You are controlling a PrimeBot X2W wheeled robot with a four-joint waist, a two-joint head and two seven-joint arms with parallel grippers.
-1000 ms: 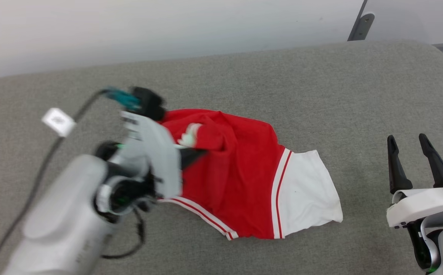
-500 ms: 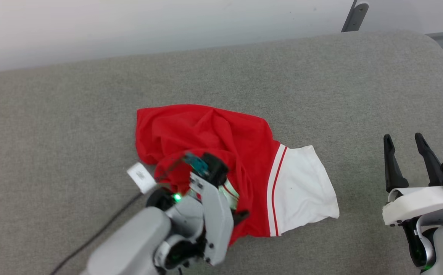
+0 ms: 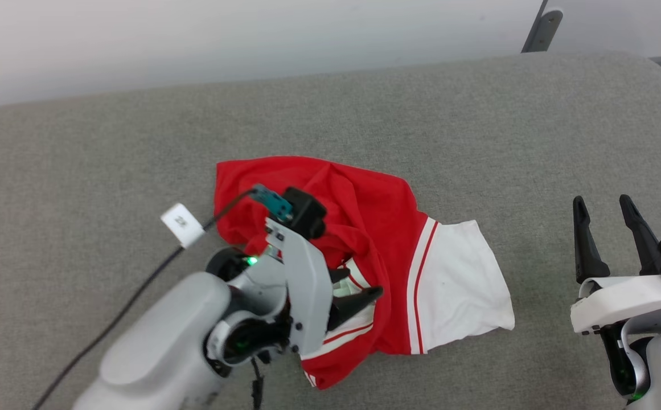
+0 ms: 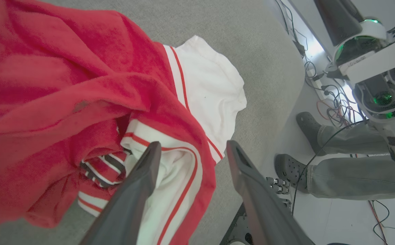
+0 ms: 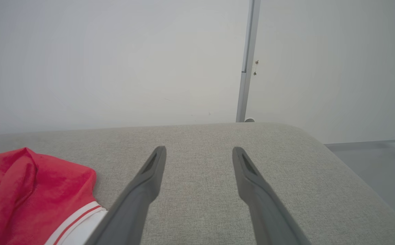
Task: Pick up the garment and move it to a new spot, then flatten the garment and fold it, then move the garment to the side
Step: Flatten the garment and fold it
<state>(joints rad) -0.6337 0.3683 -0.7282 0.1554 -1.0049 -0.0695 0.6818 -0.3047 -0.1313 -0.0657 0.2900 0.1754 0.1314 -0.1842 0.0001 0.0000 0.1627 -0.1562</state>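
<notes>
As the left gripper point(image 3: 358, 287) stands in the head view with its two fingers spread above the garment point(image 3: 364, 228), we judge that nothing is pinched. The red cloth lies bunched on the grey cushion point(image 3: 450, 114), directly under and ahead of this tool. The right gripper point(image 3: 606, 228) waits well apart, its fingers also spread and empty.

In the left wrist view, one finger point(image 4: 132, 197) lies over a folded white sleeve point(image 4: 171, 177). The other is past the hem, above bare cushion close to its edge. Beyond that edge are a person's shoes point(image 4: 304, 124) and cables point(image 4: 323, 92) on the floor.

In the right wrist view, bare cushion lies ahead of the open fingers, and the garment point(image 5: 30, 190) is off to their left.

We think the placing at the new spot is done and flattening comes next: each tool needs a hem or a corner to pull outward. Room seems wide ahead of the right gripper and on the far side — but little beside the left fingers, where the edge is near.
</notes>
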